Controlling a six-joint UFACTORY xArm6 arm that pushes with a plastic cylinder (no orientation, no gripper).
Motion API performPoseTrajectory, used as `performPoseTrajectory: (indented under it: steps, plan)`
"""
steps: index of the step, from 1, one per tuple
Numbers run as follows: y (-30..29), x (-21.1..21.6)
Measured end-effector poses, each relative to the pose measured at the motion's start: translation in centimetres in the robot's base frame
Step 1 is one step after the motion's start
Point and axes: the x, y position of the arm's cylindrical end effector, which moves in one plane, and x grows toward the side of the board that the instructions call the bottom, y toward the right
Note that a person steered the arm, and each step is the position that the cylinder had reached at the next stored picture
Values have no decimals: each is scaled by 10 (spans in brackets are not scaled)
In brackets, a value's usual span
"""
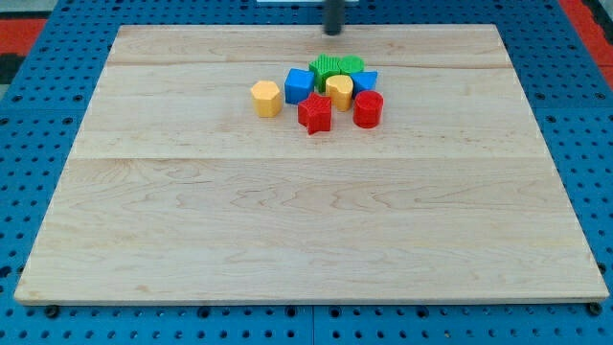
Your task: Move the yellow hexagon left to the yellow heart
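Note:
The yellow hexagon (pixel 266 98) lies on the wooden board, at the left end of a cluster of blocks in the upper middle. The yellow heart (pixel 339 91) sits to its right inside the cluster, with a blue block (pixel 299 85) and a red star (pixel 314 113) between them. My tip (pixel 332 32) is at the view's top, just above the cluster, clear of all blocks and up and right of the hexagon.
A green block (pixel 328 67) and a second green block (pixel 351 65) lie behind the heart. A blue block (pixel 366 80) and a red cylinder-like block (pixel 368 109) are at its right. The wooden board (pixel 306 240) rests on a blue pegboard.

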Motion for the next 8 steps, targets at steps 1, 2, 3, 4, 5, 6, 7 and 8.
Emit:
performPoseTrajectory:
  steps: [1,2,3,4,5,6,7,8]
  plan:
    - [-122,12]
    - [-162,52]
    - [-161,94]
    - [-147,127]
    - [-114,150]
    - [-82,171]
    - [-46,175]
    - [-49,175]
